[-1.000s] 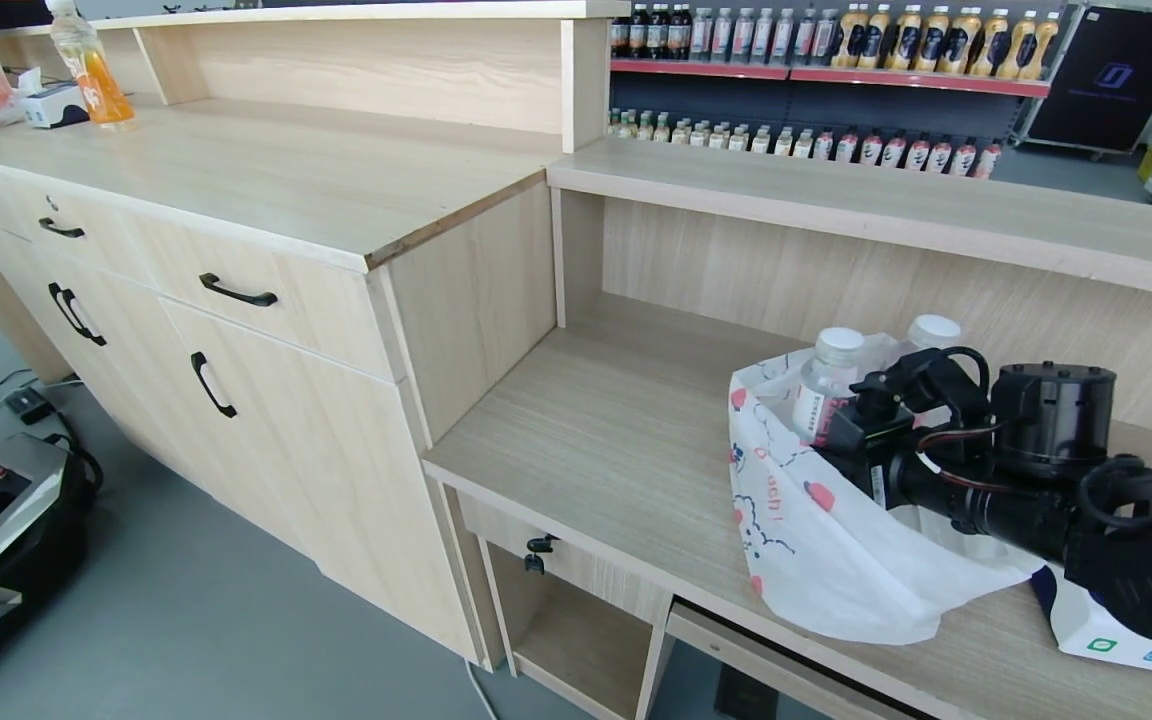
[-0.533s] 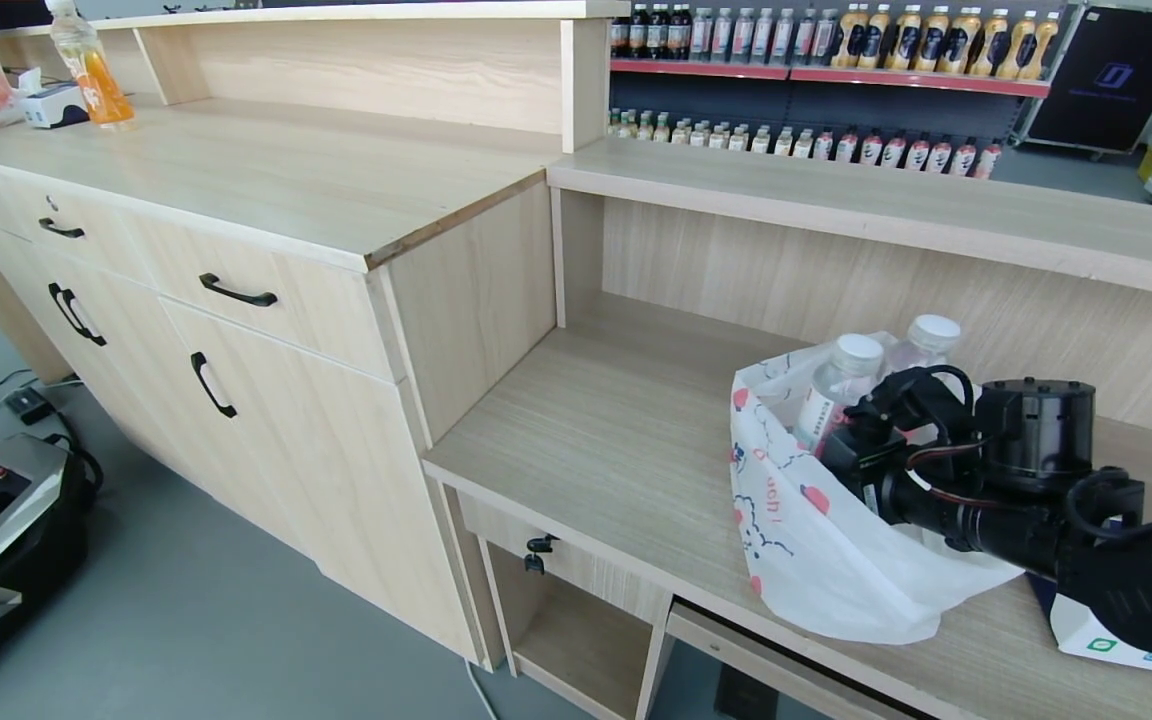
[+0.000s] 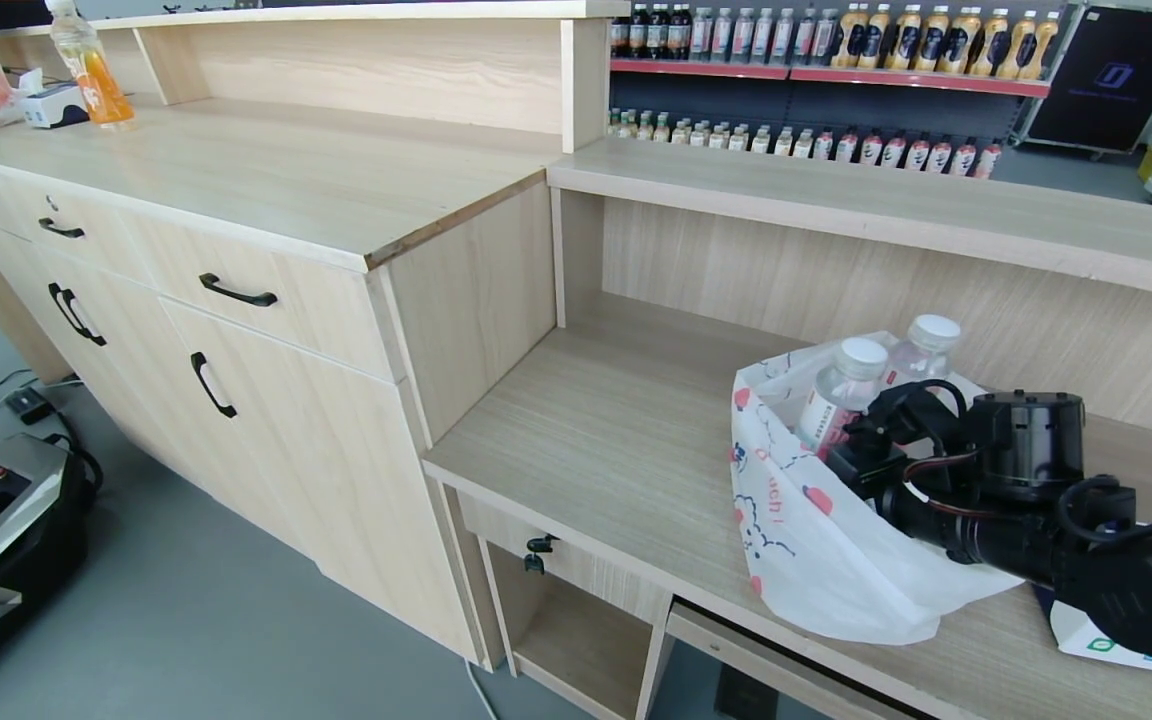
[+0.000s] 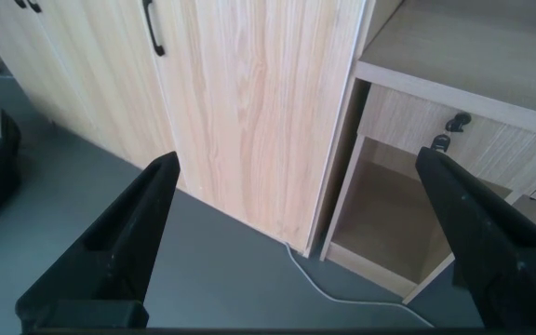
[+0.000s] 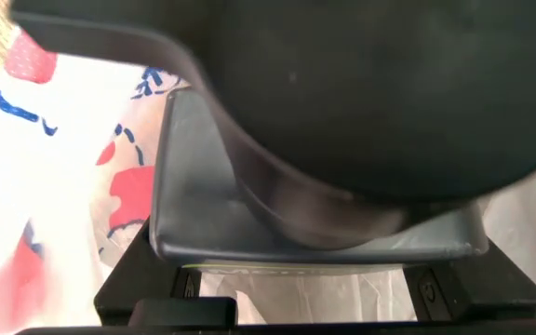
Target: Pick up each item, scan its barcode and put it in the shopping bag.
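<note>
We found the right gripper (image 3: 858,442) at the mouth of the shopping bag (image 3: 816,545) on the worktop (image 3: 616,430), beside two bottles (image 3: 839,400) standing inside; its fingers were partly closed. The left gripper (image 4: 296,166) fingers stood wide apart, empty.

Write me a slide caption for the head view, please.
Right gripper at the mouth of a shopping bag holding two bottles.

Bright, even light throughout. Soft shade gathers under the surface (image 3: 626,430), below the right hand (image 3: 861,440); straight edges bow toward the head view's borders.
</note>
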{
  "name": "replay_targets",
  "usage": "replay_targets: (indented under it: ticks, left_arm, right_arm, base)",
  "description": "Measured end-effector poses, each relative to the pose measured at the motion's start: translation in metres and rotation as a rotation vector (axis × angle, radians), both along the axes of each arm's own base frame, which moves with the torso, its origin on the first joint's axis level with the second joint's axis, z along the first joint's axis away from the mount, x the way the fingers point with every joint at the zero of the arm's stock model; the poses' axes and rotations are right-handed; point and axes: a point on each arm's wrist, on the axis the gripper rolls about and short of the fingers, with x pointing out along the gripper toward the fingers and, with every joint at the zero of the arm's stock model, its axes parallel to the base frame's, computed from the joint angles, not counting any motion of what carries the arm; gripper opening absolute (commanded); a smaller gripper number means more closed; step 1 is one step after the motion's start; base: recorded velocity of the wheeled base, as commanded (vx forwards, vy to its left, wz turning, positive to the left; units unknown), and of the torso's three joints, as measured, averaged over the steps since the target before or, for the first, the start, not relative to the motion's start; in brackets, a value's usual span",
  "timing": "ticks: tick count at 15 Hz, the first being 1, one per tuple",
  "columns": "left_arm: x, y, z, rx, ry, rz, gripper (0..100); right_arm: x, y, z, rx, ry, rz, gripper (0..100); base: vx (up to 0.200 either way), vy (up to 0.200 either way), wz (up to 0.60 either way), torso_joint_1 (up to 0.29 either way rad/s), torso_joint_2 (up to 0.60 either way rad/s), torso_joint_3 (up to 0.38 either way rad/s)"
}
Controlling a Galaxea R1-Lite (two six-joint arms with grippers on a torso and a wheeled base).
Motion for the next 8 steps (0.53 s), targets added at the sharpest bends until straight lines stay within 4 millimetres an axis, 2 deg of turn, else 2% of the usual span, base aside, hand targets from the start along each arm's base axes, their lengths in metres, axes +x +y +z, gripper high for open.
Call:
replay_targets:
  ticks: [5,6,8]
  left_arm:
    - [0.0000,0.0000,0.0000,0.000,0.000,-0.001,100]
    - [0.0000,0.0000,0.0000,0.000,0.000,-0.001,100]
    - [0.0000,0.0000,0.0000,0.000,0.000,-0.001,100]
  right_arm:
    - [0.0021,-0.0018,-0.0071,-0.004,0.022,-0.006,0]
    - [0.0024,-0.0017,-0.0079,-0.003,0.025,-0.006,100]
    - [0.0030,-0.0011,-0.0087,0.003,0.026,0.008,100]
  base:
    - [0.000,0.000,0.00,0.000,0.00,0.000]
    - [0.000,0.000,0.00,0.000,0.00,0.000]
    - [0.000,0.000,0.00,0.000,0.00,0.000]
